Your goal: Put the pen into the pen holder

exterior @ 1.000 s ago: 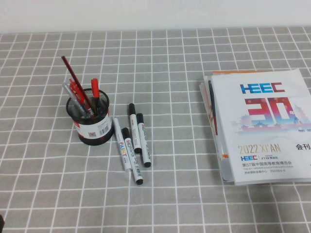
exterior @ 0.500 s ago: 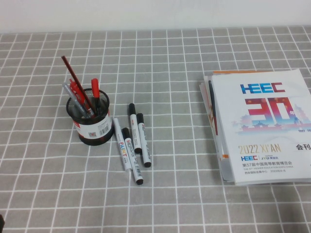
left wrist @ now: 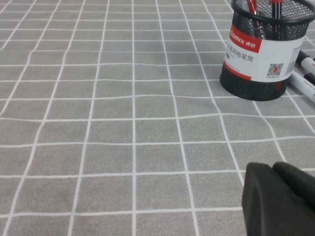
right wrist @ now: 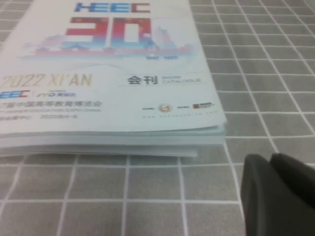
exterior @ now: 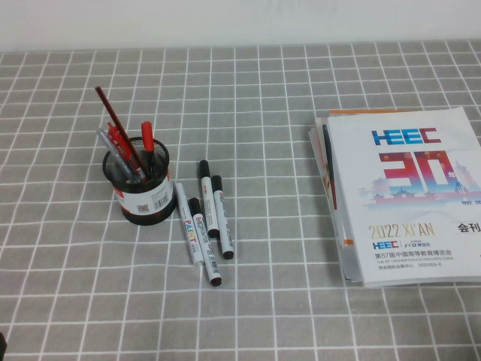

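Observation:
The pen holder (exterior: 143, 188), a black mesh cup with a white and red label, stands left of centre on the checked cloth. The pen (exterior: 147, 141), with its red cap up and a dark middle, stands inside it among red pens and a long red pencil (exterior: 105, 105). The holder also shows in the left wrist view (left wrist: 261, 59), well ahead of my left gripper (left wrist: 273, 169), which is shut and empty low over the cloth. My right gripper (right wrist: 269, 160) is shut and empty, just off the near corner of the booklets. Neither gripper shows in the high view.
Several white, black-capped markers (exterior: 201, 226) lie on the cloth right of the holder. A stack of white booklets (exterior: 402, 188) lies at the right and also shows in the right wrist view (right wrist: 98, 73). Bare cloth lies between the two.

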`<state>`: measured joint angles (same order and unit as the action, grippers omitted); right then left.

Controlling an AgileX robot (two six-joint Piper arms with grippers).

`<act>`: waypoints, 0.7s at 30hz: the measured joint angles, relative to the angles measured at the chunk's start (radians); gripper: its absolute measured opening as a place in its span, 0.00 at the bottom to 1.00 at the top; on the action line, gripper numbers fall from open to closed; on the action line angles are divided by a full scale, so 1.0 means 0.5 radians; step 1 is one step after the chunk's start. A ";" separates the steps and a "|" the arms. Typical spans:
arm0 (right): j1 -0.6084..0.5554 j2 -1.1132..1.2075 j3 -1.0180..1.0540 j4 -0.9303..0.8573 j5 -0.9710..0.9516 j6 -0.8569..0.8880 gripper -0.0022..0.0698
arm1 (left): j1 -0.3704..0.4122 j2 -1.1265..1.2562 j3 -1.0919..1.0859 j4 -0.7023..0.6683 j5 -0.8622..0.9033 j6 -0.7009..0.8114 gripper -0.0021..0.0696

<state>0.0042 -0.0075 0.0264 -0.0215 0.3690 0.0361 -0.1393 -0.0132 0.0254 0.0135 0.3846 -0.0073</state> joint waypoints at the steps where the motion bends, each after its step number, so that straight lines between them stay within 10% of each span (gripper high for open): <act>1: -0.008 0.000 0.000 0.000 0.003 0.000 0.01 | 0.000 0.000 0.000 0.000 0.000 0.000 0.02; 21: 0.069 0.000 0.000 0.043 0.018 -0.004 0.01 | 0.000 0.000 0.000 0.000 0.000 0.000 0.02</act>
<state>0.0388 -0.0075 0.0264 0.0000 0.3779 0.0341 -0.1393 -0.0132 0.0254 0.0135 0.3846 -0.0073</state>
